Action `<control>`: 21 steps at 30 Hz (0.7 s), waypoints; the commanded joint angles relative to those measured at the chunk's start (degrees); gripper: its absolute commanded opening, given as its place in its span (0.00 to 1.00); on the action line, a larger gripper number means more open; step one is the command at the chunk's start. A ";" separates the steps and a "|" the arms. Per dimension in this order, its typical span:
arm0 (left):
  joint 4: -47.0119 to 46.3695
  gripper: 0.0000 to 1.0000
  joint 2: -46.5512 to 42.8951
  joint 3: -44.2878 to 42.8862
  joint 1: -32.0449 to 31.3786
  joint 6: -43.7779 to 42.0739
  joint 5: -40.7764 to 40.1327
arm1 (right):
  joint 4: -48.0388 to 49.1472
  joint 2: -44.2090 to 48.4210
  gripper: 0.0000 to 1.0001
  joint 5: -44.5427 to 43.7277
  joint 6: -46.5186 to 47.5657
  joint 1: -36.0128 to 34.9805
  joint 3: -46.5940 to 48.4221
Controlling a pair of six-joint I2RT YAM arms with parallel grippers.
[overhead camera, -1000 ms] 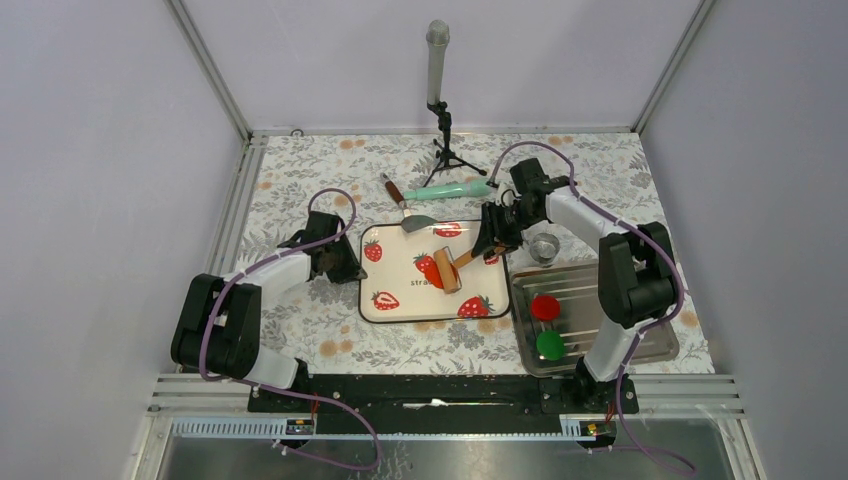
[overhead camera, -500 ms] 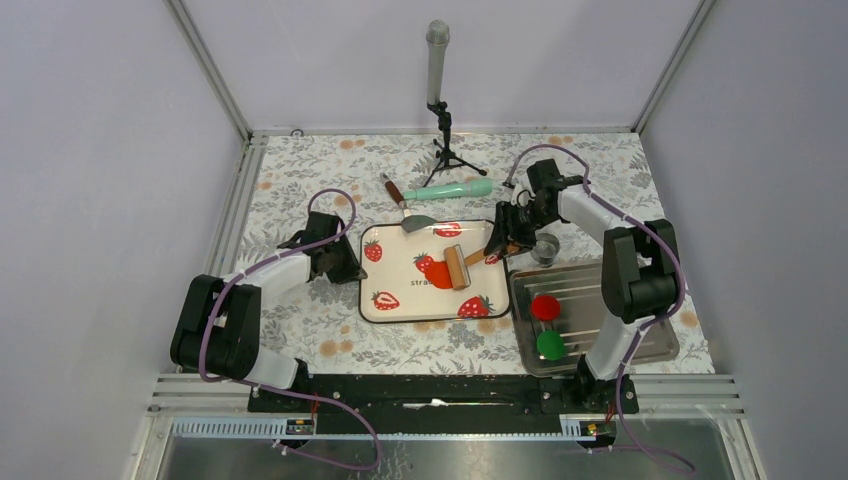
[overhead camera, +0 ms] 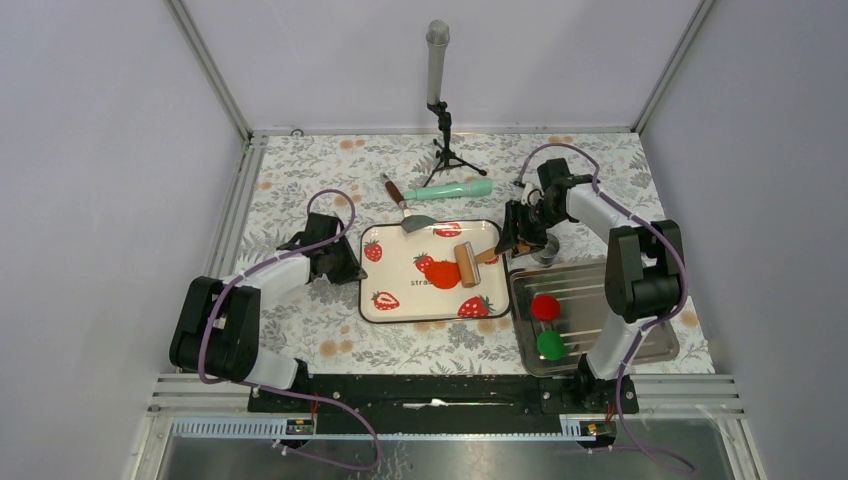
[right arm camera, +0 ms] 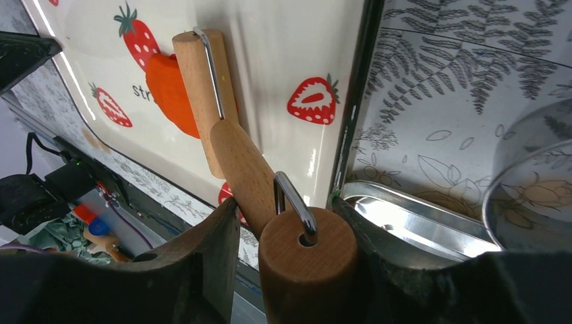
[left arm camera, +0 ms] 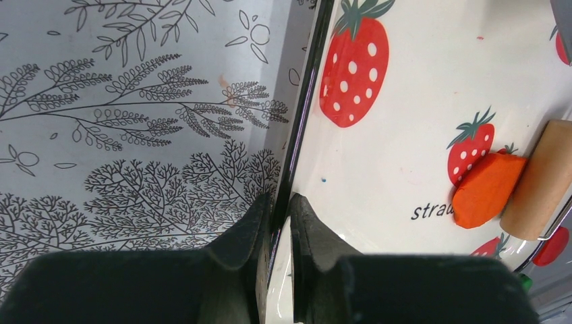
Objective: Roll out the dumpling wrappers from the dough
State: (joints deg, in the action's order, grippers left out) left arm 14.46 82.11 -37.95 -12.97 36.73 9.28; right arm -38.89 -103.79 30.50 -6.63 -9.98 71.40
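Observation:
The dough (overhead camera: 443, 275) is a flattened orange-red patch on the strawberry-print board (overhead camera: 400, 300). The wooden roller (overhead camera: 467, 264) rests against its right side. In the right wrist view the roller's barrel (right arm camera: 202, 88) partly covers the dough (right arm camera: 172, 91). Its small end cylinder (right arm camera: 307, 263) stands between the fingers of my right gripper (right arm camera: 287, 206), which is open: the right finger touches it, while a gap shows at the left finger. My left gripper (left arm camera: 278, 202) is shut on the board's left rim (left arm camera: 303, 135). The dough (left arm camera: 485, 189) lies well to the right of it. No dumpling wrappers are in view.
A metal ring cutter (overhead camera: 545, 247) stands just right of my right gripper. A steel tray (overhead camera: 600, 290) holds a crimson disc (overhead camera: 544, 307) and a green disc (overhead camera: 549, 345). A spatula (overhead camera: 400, 205), a mint rolling pin (overhead camera: 448, 189) and a microphone stand (overhead camera: 438, 100) sit behind the board.
My right gripper has drawn the roller to the right across the dough, uncovering more of it, and its fingers have widened. The left arm has not moved.

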 commanded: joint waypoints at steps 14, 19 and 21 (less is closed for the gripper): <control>-0.93 0.00 0.99 -0.54 2.69 -0.34 -2.53 | -3.94 8.20 0.00 -8.14 10.61 -1.08 7.53; -2.39 0.00 2.17 -0.82 2.73 -0.39 -0.90 | -10.15 10.99 0.00 -7.16 31.67 -16.05 16.89; -2.75 0.00 2.50 -1.08 2.77 -0.39 -0.71 | -8.59 13.77 0.00 -11.23 40.81 -22.52 15.72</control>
State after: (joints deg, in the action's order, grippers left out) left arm 13.21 83.00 -37.89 -11.09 36.67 10.76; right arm -45.43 -96.92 20.95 13.52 -20.99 84.73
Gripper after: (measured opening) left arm 0.134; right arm 0.407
